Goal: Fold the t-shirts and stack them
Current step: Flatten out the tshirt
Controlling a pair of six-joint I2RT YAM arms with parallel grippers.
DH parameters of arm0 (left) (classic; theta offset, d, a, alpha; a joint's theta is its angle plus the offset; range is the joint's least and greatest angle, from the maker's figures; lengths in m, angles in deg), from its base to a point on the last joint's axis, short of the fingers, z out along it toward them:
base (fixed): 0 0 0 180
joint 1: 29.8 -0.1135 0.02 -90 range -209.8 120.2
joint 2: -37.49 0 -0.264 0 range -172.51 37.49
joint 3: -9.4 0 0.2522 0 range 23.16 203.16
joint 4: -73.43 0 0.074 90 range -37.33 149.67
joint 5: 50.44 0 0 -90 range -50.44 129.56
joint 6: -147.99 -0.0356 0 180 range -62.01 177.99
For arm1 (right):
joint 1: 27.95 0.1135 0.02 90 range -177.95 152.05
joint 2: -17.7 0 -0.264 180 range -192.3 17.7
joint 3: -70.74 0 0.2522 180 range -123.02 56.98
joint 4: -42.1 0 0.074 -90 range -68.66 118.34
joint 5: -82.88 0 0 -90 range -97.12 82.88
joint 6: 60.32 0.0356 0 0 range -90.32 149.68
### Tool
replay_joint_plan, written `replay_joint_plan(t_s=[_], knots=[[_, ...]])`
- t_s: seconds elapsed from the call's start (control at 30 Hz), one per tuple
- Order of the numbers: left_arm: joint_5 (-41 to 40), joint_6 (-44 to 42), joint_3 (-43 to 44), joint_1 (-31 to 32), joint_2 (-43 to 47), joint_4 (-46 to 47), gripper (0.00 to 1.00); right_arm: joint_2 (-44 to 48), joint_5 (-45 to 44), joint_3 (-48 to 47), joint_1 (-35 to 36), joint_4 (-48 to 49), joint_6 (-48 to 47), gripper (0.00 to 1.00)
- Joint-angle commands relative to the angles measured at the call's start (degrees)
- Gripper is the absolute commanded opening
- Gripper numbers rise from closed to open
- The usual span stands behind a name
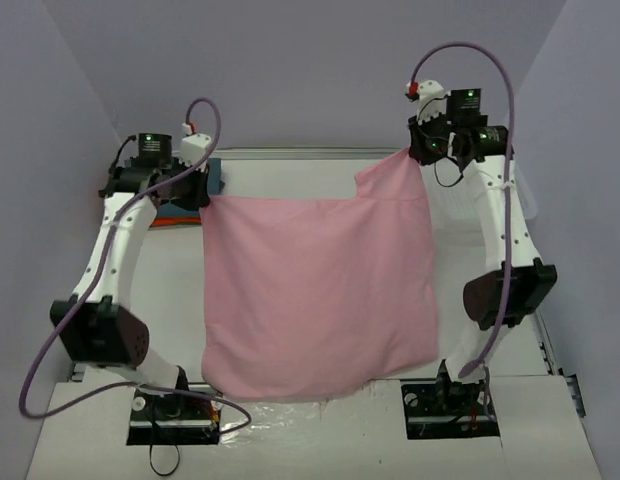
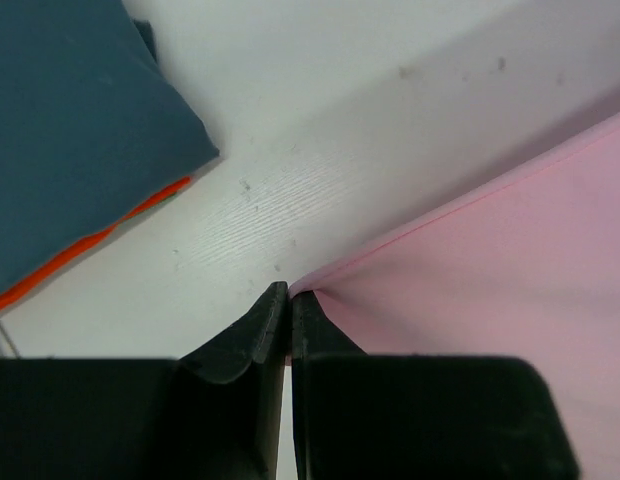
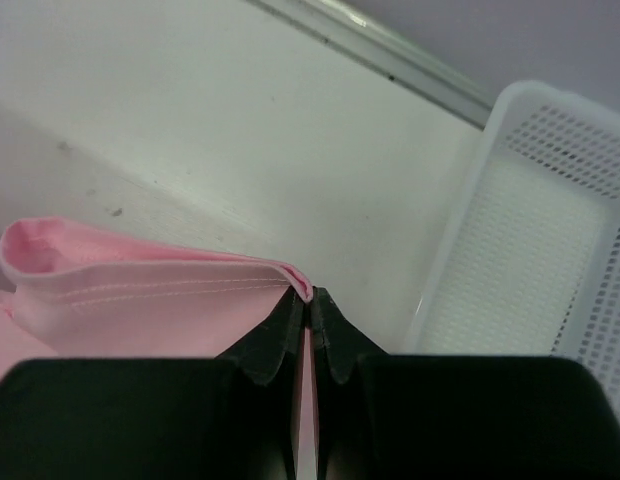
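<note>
Top view: pink t-shirt [image 1: 320, 290] is spread wide btwn the two arms over the white table [image 1: 290, 168], w/ its near edge by the arm bases. The L gripper [image 1: 204, 192] has the far-left corner and the R gripper [image 1: 414, 152] the far-right one, which sits higher, by a sleeve.

L wrist view: jaws are closed tight on the pink corner, w/ only a sliver of cloth pinched. A folded slate-blue shirt [image 2: 80, 130] lies on an orange shirt [image 2: 85, 252], well apart from the pink one.

R wrist view: jaws are clamped on the stitched hem edge. A white mesh basket [image 3: 550, 230] sits just beside, w/ nothing visible in it.

Handling, my read: the cloth is light, limp and has no stiffness, so it sags btwn grips. Best hold is at corners or the seamed hem, where it's thicker. Pinches this thin could slip if it's pulled taut.
</note>
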Motion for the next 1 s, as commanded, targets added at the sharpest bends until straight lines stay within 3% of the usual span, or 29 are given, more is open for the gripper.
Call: replay_joint_plan(t_s=[0.0,0.1,0.13,0.2,0.23,0.33,0.4,0.53,0.6,0.67,0.83,0.87,0.9,0.97], knots=[[-1.5,1.7,5.3,0.1,-10.2,3.6,0.02,-8.6,-3.4,-5.1,-0.4,2.1,0.0,0.0],[-1.9,2.2,16.2,0.1,-22.0,0.9,0.02,-16.5,-5.5,-15.8,-0.3,1.2,-0.6,0.0],[-1.6,3.0,25.1,0.1,-27.2,-1.6,0.02,-19.6,-6.3,-22.9,-0.3,0.5,-0.8,0.0],[-1.2,3.8,34.4,0.3,-31.2,-4.2,0.02,-21.2,-6.6,-29.4,-0.3,-1.1,-0.9,0.0],[-1.4,3.9,43.5,0.6,-34.2,-7.2,0.02,-21.3,-7.0,-31.8,-0.3,-1.0,-1.1,0.0],[-2.0,4.1,55.1,2.1,-34.4,-10.8,0.02,-17.6,-7.9,-35.1,0.1,0.4,-1.6,0.0],[-1.9,4.9,54.5,2.9,-31.1,-9.4,0.02,-11.4,-7.8,-32.3,0.2,2.7,-1.6,0.0],[-4.3,3.9,40.5,4.9,-15.5,-4.6,0.02,0.6,-6.8,-21.5,0.2,6.4,-1.7,0.0],[-5.2,2.2,28.3,5.4,-10.2,-2.5,0.02,6.3,-6.6,-17.4,0.1,6.4,-1.6,0.0],[-5.5,0.3,20.6,5.8,-3.3,-0.7,0.02,12.5,-6.0,-8.6,0.1,6.4,-1.7,0.0],[-5.2,-4.6,-8.5,5.9,12.0,-0.3,0.03,27.8,-5.3,18.0,-0.1,6.5,-0.8,0.0],[-4.5,-7.1,-12.7,6.0,14.0,-0.5,0.16,33.8,-4.9,27.9,-0.1,6.2,-0.8,0.0],[-3.4,-8.5,-19.9,6.0,16.1,-1.4,0.22,37.0,-5.0,32.6,-0.1,5.7,-0.8,0.0],[-0.3,-13.1,-25.9,6.7,21.5,-2.8,0.25,45.0,-5.1,43.1,-0.1,3.1,-1.6,0.01]])
